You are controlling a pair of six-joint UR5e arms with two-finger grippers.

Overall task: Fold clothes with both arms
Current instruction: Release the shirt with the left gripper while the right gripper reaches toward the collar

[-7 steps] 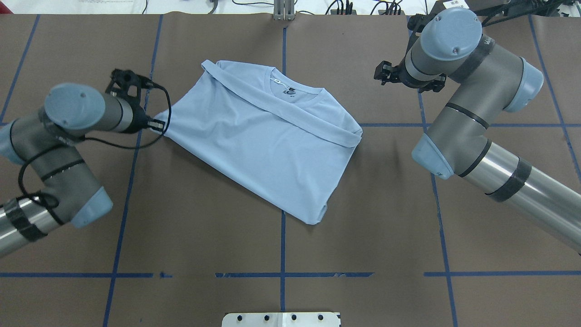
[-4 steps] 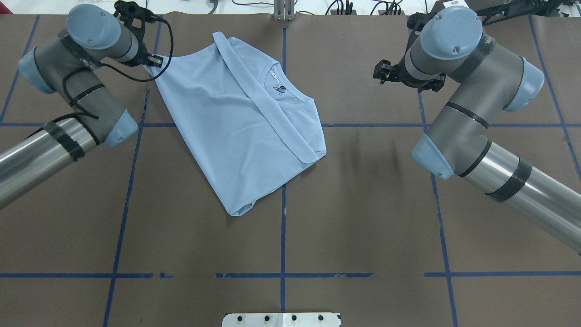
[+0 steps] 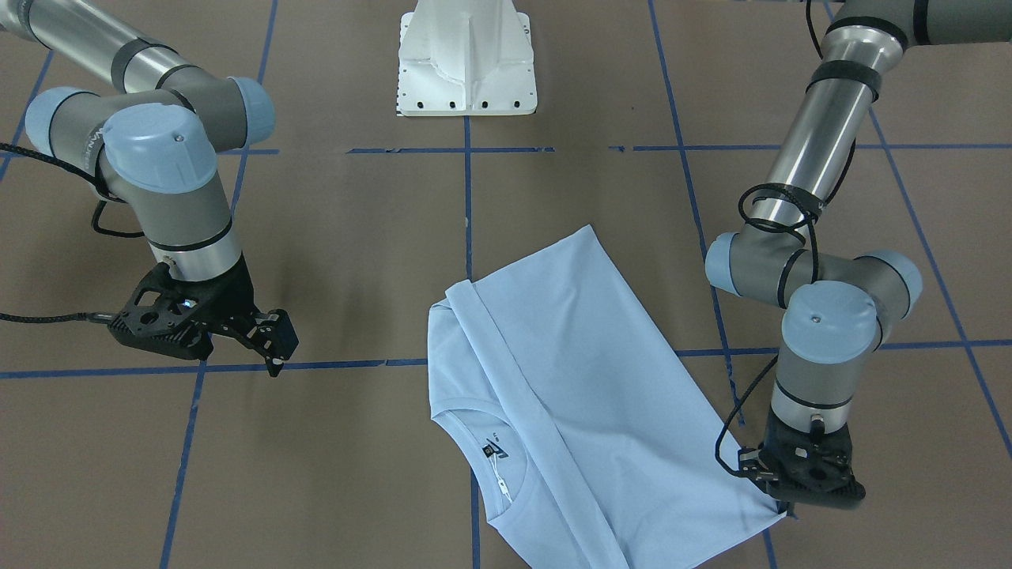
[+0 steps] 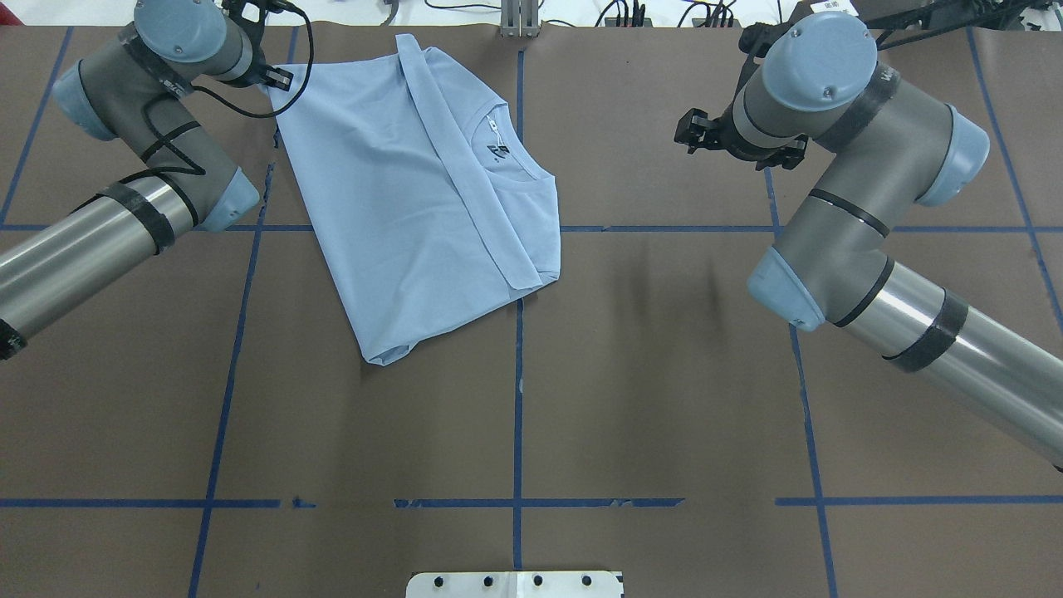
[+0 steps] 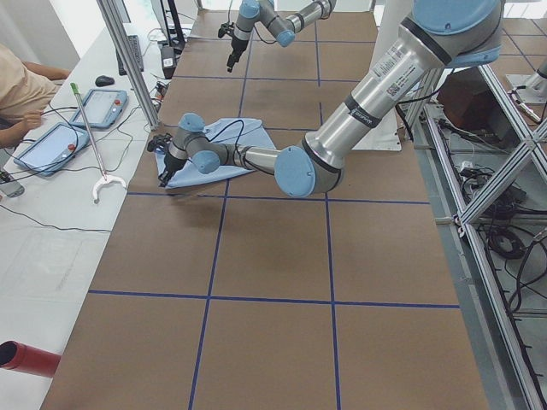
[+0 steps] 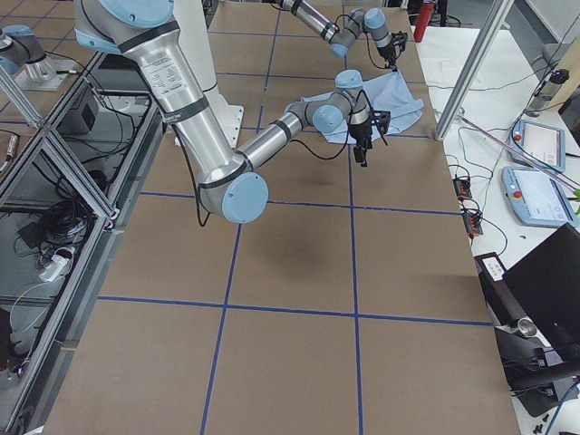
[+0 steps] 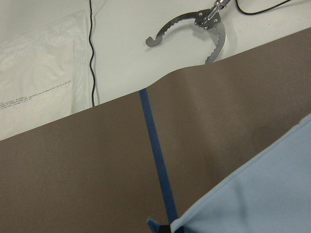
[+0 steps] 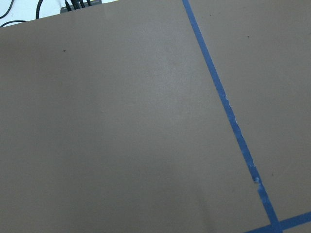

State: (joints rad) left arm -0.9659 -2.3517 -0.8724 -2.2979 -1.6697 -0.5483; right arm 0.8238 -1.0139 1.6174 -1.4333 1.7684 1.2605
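A robotics laboratory is indicated: a left arm and a right arm of industrial make are mounted on either side of a white pedestal at a table that is covered in brown paper and marked off into squares with blue tape. The cell is bounded by aluminium framing, with loose cables heaped on the floor beside it. On the white bench along the table's far side, tablet controllers and a reach tool are laid out near an operator.
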